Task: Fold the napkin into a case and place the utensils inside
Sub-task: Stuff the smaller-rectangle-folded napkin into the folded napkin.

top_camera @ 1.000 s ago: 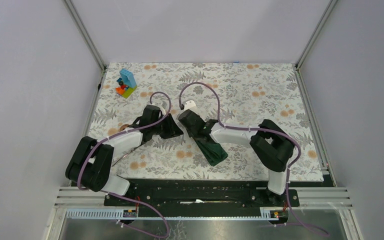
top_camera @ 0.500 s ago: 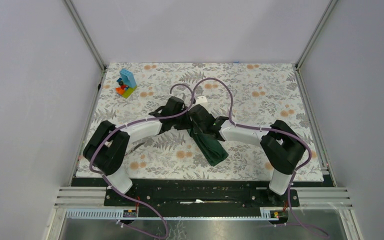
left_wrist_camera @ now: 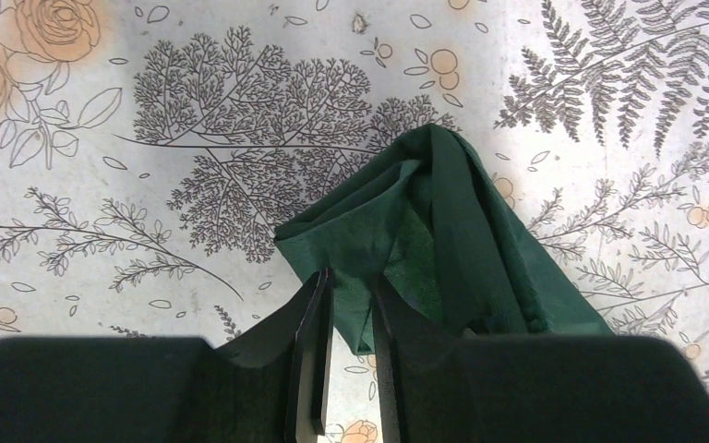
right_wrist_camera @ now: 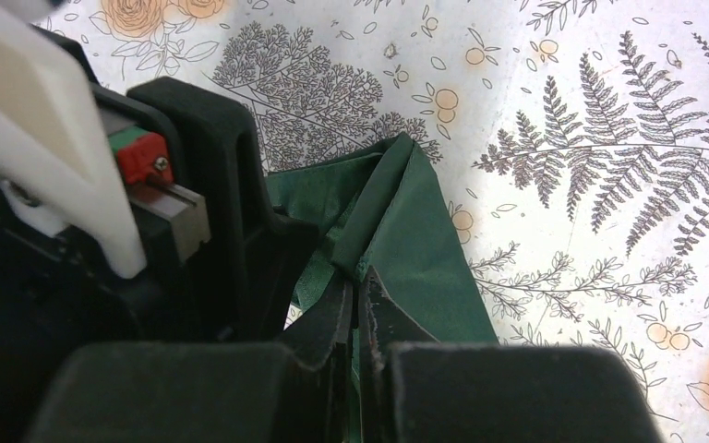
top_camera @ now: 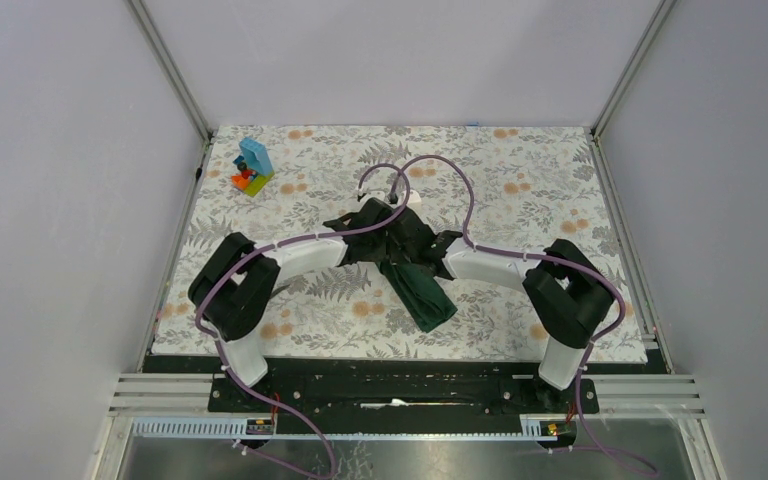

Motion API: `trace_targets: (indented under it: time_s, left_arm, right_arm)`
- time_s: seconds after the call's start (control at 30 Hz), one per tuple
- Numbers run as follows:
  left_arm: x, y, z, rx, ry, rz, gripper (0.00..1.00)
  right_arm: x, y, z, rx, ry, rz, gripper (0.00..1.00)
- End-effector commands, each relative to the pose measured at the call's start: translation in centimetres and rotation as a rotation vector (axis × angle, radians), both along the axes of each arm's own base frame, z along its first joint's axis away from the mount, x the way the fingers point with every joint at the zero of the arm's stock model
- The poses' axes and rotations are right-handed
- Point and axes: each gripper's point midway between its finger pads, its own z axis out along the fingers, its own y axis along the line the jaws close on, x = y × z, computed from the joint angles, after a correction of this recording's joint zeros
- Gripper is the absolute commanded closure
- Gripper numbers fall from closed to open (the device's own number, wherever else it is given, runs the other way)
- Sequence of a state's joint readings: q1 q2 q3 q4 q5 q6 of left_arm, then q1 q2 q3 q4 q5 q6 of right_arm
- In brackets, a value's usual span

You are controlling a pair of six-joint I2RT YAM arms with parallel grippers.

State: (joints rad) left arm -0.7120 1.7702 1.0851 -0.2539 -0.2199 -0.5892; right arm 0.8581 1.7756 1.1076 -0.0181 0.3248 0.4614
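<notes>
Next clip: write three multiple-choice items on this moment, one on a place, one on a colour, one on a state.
1. Where is the toy block stack? A far-left corner of the table; B near-right corner; C between the arm bases.
2. The napkin is: A red; B dark green; C white.
3. The right gripper is: A wide open; B shut on the napkin; C holding a spoon.
Key: A, it stands by the far-left edge; B, the cloth shows dark green; B, its fingers pinch a fold.
</notes>
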Motion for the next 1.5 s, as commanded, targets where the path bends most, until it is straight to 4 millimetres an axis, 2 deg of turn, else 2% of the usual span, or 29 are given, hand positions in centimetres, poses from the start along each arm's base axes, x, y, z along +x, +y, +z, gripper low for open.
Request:
trace_targets:
  time_s: [0.0,0.27,0.6,0.8,0.9,1.03,1.13,1.23,1.47]
  left_arm:
    - [0.8,-0.6,0.4,0.040,-0.042,-0.014,0.73]
    - [0.5,-1.6,-0.5,-0.009,-0.031,-0.032,0.70]
    - [0.3,-1.3,-1.9,0.011,-0.015,-0.027,0.71]
    - [0.4,-1.1,-2.5,0.031,-0.013,-0.036,0.80]
    - [0.5,-1.1,-2.5,0.038,-0.018,-0.039,0.88]
    - [0.7,-1.2,-1.3,0.023,-0.042,-0.047,1.00]
    - [0.7,-1.3,-0.1,-0.028,-0.054,-0.059,1.00]
    - [0.4,-1.7,0.9,-0.158,-0.042,-0.080,1.00]
    - [0.3,-1.1,2.8,-0.364,-0.062,-0.085,1.00]
  right_arm:
    - [0.8,0.7,2.4,0.074,-0.046,-0.003,1.00]
    - [0.8,0.5,2.3,0.087,-0.036,-0.003,1.00]
    - [0.7,0.5,2.1,0.095,-0.028,-0.001,1.00]
    - [0.7,0.5,2.1,0.103,-0.025,-0.006,1.00]
    - [0.7,0.4,2.1,0.107,-0.022,-0.009,1.00]
    - [0.6,0.4,1.8,0.107,-0.013,-0.006,1.00]
    - [0.5,0.5,1.5,0.133,0.009,0.005,1.00]
    - [0.2,1.1,1.1,0.182,0.041,0.037,1.00]
    - [0.2,1.5,0.3,0.299,0.097,0.055,1.00]
